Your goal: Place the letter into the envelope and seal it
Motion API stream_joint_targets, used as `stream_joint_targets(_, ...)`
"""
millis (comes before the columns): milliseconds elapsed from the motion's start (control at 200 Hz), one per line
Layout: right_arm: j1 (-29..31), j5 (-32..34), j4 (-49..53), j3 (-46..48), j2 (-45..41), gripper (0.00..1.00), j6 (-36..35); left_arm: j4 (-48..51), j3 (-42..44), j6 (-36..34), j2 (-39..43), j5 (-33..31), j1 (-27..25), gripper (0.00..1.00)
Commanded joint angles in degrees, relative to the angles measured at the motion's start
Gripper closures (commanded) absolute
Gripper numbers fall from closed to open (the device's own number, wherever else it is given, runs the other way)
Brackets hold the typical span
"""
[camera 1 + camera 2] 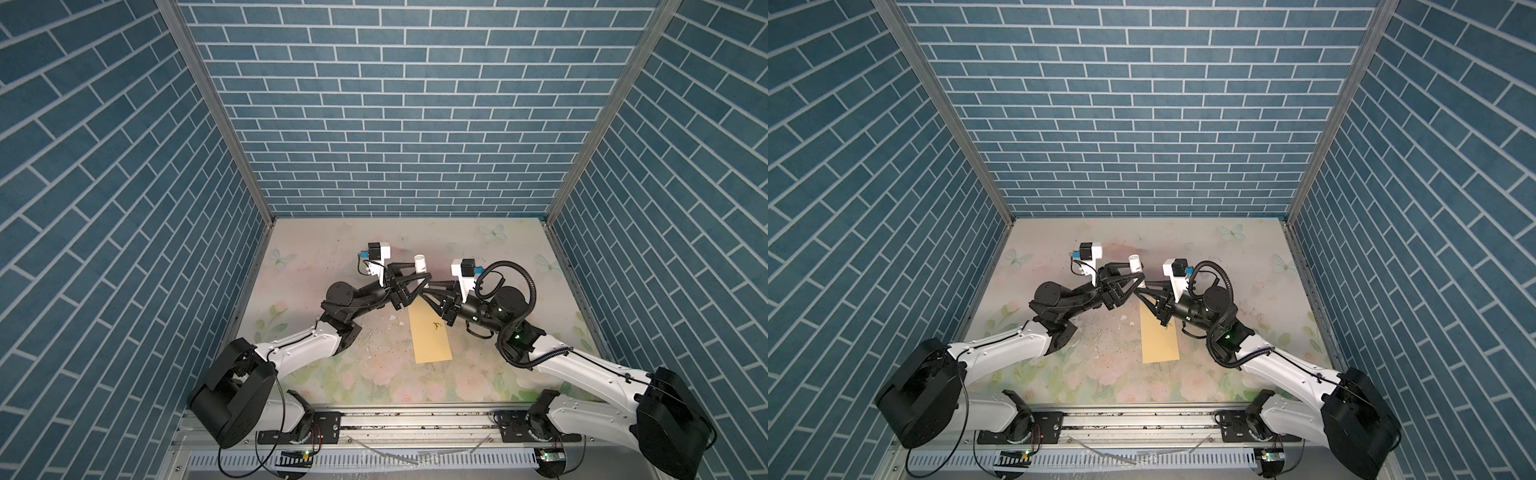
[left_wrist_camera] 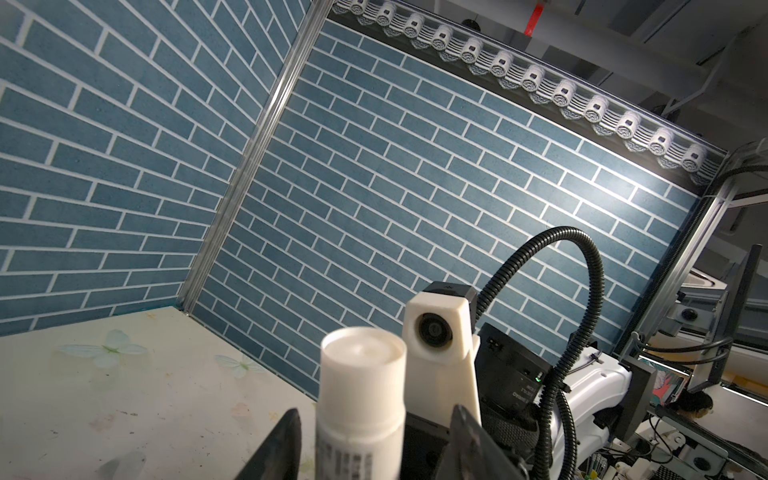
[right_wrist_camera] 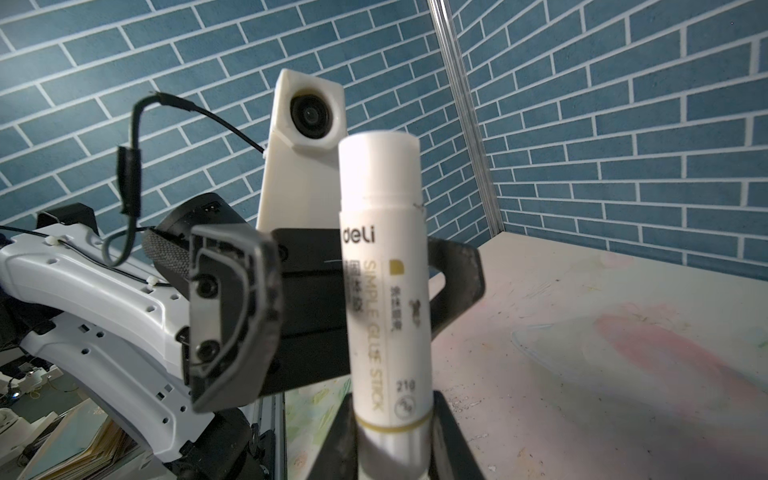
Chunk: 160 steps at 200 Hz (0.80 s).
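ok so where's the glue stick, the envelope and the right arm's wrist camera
glue stick [image 3: 386, 291]: right wrist view, on its printed label
envelope [image 1: 430, 343]: in a top view, on its plain middle
right arm's wrist camera [image 2: 434, 332]: left wrist view, on its lens

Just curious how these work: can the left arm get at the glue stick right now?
Probably yes: the left pincer stands open around the glue stick, nothing between, while the right pincer grips its base.

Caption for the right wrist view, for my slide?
Right gripper holds the capped glue stick by its base; the left gripper, jaws open, straddles its body.
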<state>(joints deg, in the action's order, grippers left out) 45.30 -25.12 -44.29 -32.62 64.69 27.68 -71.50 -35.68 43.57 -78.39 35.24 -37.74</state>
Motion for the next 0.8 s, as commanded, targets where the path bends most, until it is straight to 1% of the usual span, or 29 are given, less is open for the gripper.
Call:
stream_joint_targets(0,-0.3,-1.2,-4.3,-1.6,0.1,1.0,2.2,-2.2,0.7,0.0,-0.8,0.7,0.3,0.47)
stream_joint_targets(100,-0.3,-1.7,-4.3,-2.0,0.5,1.0,2.3,-2.9,0.7,0.7,-1.4,0.6,0.3,0.53)
stream_joint_targets(215,-0.3,-1.9,-4.2,-2.1,0.8,1.0,2.5,-2.9,0.8,0.7,-1.8,0.4,0.3,0.67)
stream_joint_targets(300,-0.3,-1.8,-3.3,-2.3,0.8,1.0,2.2,-2.3,0.9,0.1,-1.8,0.2,0.3,0.82)
stream_joint_targets(375,-0.3,-1.6,0.2,-3.0,0.2,1.0,0.7,-0.3,0.9,-1.6,-1.2,-0.1,0.3,0.96)
stream_joint_targets(400,-0.3,-1.3,1.8,-3.2,-0.2,0.94,0.0,0.7,1.0,-2.5,-0.8,-0.2,0.3,1.0)
stream_joint_targets(495,-0.4,1.1,9.8,-4.0,-2.6,0.67,-3.8,6.7,1.6,-8.4,1.7,-1.8,0.3,1.0)
stream_joint_targets(560,-0.7,3.7,16.5,-4.5,-4.9,0.52,-6.7,11.9,2.5,-14.8,4.2,-4.0,0.2,1.0)
stream_joint_targets(645,-1.3,7.7,25.1,-5.1,-8.5,0.38,-9.9,15.9,4.4,-23.6,7.4,-6.5,0.1,1.0)
stream_joint_targets(720,-2.1,12.0,32.1,-5.7,-11.4,0.25,-12.3,16.4,6.6,-30.4,9.4,-8.0,0.0,1.0)
stream_joint_targets(795,-3.6,16.3,38.7,-6.5,-13.7,0.17,-14.0,15.5,8.5,-36.1,10.5,-8.5,-0.1,1.0)
